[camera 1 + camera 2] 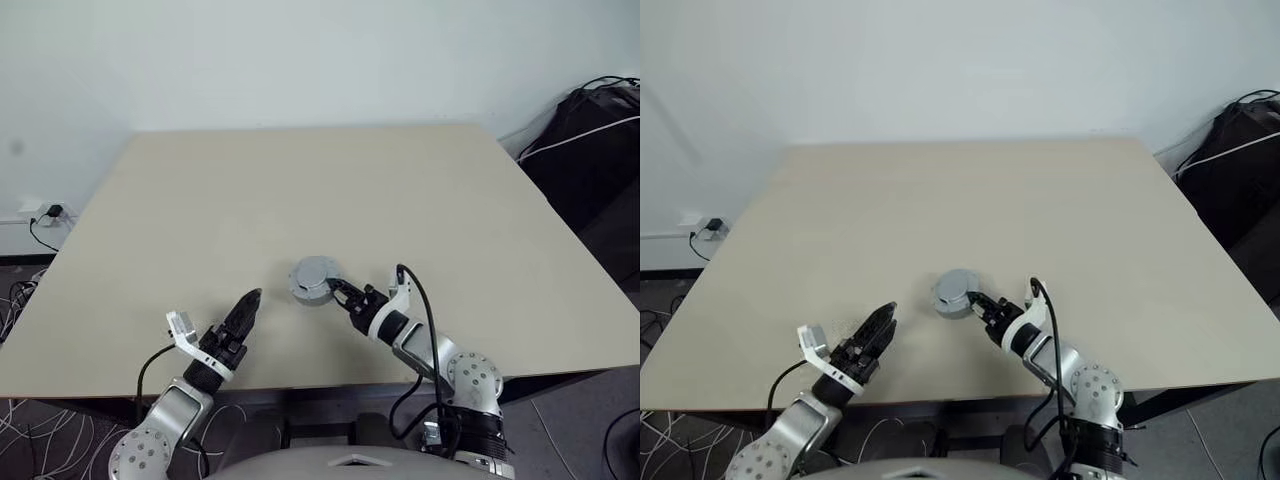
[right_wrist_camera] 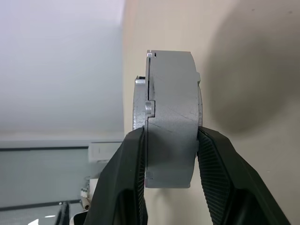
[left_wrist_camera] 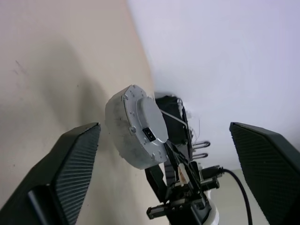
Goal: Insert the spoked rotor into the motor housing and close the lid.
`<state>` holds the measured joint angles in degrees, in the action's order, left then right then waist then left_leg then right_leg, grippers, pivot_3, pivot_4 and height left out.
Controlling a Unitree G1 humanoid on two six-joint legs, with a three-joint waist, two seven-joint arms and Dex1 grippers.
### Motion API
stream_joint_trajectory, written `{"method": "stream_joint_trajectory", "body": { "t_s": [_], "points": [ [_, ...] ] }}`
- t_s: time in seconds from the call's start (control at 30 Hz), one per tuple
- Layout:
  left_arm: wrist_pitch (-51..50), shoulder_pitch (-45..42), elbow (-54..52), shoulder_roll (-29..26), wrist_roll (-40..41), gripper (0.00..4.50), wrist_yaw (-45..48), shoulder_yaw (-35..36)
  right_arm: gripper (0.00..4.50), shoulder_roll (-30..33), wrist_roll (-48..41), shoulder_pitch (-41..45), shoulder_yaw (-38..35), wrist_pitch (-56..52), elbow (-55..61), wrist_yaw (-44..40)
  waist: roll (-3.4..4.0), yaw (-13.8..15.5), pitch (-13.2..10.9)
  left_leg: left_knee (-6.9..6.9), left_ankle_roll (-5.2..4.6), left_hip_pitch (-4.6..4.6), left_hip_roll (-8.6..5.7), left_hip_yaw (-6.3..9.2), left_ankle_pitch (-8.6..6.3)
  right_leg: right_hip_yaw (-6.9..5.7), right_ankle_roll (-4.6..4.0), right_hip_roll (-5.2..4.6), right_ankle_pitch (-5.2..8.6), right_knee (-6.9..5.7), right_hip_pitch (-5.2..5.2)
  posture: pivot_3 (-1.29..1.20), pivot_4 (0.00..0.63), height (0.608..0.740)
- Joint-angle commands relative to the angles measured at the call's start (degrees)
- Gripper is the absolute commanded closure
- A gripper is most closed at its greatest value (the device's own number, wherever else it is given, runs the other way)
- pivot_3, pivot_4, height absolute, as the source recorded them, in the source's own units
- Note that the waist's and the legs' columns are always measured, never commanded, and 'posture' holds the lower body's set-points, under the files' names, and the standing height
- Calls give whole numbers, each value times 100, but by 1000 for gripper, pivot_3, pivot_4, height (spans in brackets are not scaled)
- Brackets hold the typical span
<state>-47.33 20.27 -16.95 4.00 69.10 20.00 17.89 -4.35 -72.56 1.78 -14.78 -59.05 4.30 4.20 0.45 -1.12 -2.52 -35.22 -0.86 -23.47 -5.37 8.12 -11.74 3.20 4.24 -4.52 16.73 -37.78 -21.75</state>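
A closed silver-grey round motor unit [image 1: 314, 279] is held flat just above the beige table, near its front middle. My right gripper [image 1: 335, 290] is shut on it, one finger [image 2: 133, 159] on each flat side. In the right wrist view a seam runs between the thin lid [image 2: 141, 117] and the thicker motor housing [image 2: 171, 117]. The lid's round face with a small dark slot [image 3: 149, 135] is turned upward. That gripper stands open and empty, a hand's width left of the unit. The spoked rotor is hidden.
The beige table [image 1: 300, 180] stretches far ahead, with its front edge close under both arms. A black bag with cables [image 1: 590, 130] stands on the floor past the table's right side. A wall socket with a plug [image 1: 45, 212] is low on the left.
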Motion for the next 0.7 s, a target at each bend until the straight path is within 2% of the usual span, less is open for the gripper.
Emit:
{"method": "stream_joint_trajectory", "body": {
  "t_s": [0.03, 0.7],
  "points": [
    [145, -23, -33, 319, 255, 0, -56, -243, 3195, -339, -464, 266, 190, 84, 454, -31, -1, 1, 0, 0, 0, 0, -1, -1, 0, 1, -1, 2, 0, 0, 0, 0, 0, 740],
    [737, -291, 761, 285, 764, 0, 252, -646, 3195, 33, -1340, -89, 869, -339, 591, 216, -1, 3, 1, -4, -1, 1, 0, -2, 1, 1, -6, 12, -1, -2, 1, 0, 0, 740]
  ]
}}
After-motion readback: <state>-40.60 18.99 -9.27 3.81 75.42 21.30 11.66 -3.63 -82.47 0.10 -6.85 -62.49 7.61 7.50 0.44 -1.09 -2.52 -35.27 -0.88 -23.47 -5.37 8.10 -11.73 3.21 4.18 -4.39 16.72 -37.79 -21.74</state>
